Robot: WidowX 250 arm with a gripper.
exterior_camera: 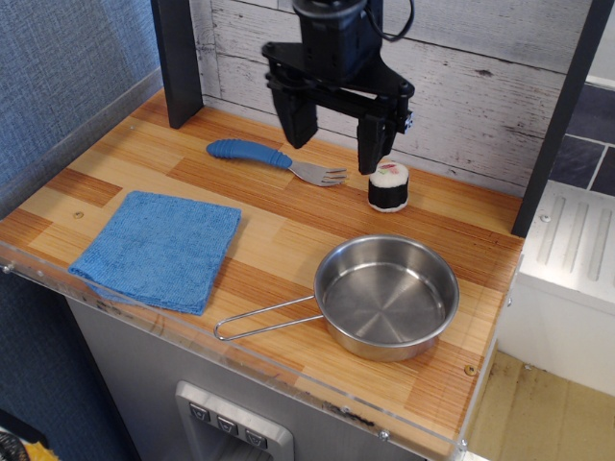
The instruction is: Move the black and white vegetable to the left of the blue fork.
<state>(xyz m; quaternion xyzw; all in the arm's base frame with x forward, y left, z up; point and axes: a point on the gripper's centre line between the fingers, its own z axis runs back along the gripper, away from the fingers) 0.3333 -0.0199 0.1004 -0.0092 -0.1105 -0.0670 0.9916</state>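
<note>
The black and white vegetable (388, 186) is a small sushi-roll cylinder standing upright on the wooden table (288, 230), just right of the fork's tines. The blue fork (276, 160) lies on the table at the back, blue handle to the left, grey tines to the right. My gripper (335, 140) hangs open and empty above the fork's head. Its left finger (300, 118) is over the handle's right end. Its right finger (371, 144) is close to the left of the roll, above it.
A blue cloth (159, 248) lies at the front left. A steel pan (386, 296) with a wire handle sits at the front right. A dark post (177, 60) stands at the back left, and a white plank wall (480, 86) runs behind.
</note>
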